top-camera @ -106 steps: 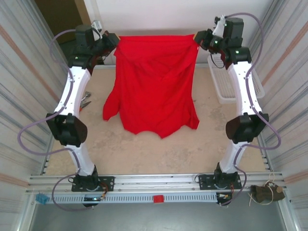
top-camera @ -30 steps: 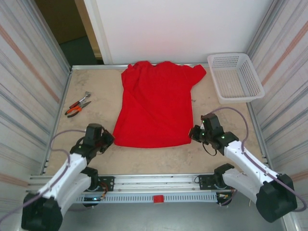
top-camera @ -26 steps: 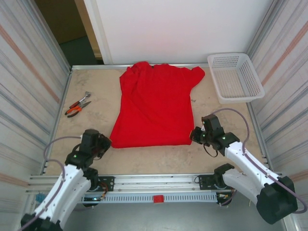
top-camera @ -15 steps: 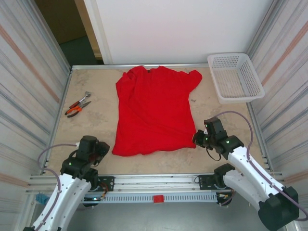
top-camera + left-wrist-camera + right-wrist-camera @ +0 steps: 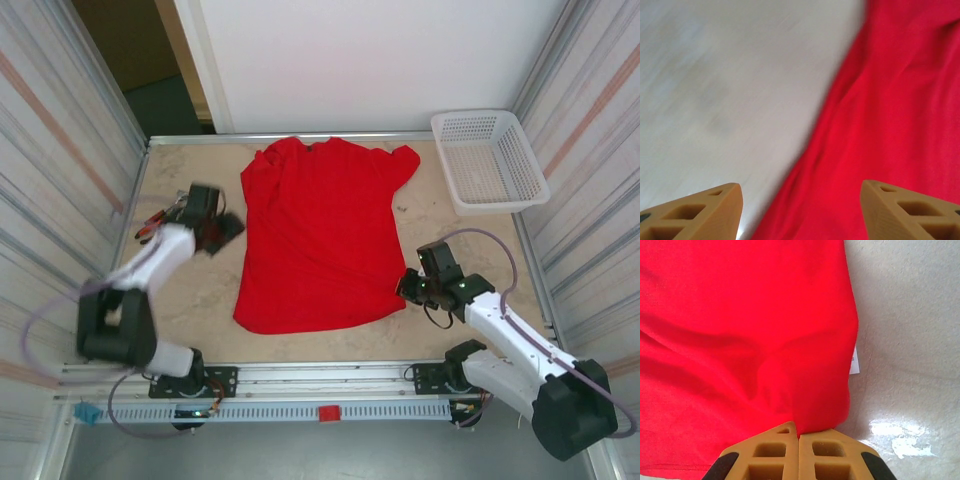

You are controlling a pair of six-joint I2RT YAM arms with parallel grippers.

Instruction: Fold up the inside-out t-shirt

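The inside-out t-shirt [image 5: 320, 230], bright red, lies spread flat on the table with its collar at the far end. My left gripper [image 5: 232, 225] hangs open just off the shirt's left edge. In the left wrist view its tan fingers [image 5: 715, 210] stand wide apart over that red edge [image 5: 890, 100] and bare table, holding nothing. My right gripper [image 5: 405, 288] is shut on the shirt's near right hem corner. In the right wrist view the jaws [image 5: 799, 432] pinch a fold of red cloth [image 5: 740, 315], and a small pale tag [image 5: 854, 361] sticks out at the shirt's edge.
A white mesh basket [image 5: 490, 160] stands at the far right. Orange-handled pliers [image 5: 146, 228] lie at the left, partly behind my left arm. Corrugated walls close both sides. Bare table [image 5: 300, 345] runs along the near edge.
My left gripper has opened, let go of the near left hem corner and swung away up the shirt's left side. The right gripper has stayed shut on its corner.
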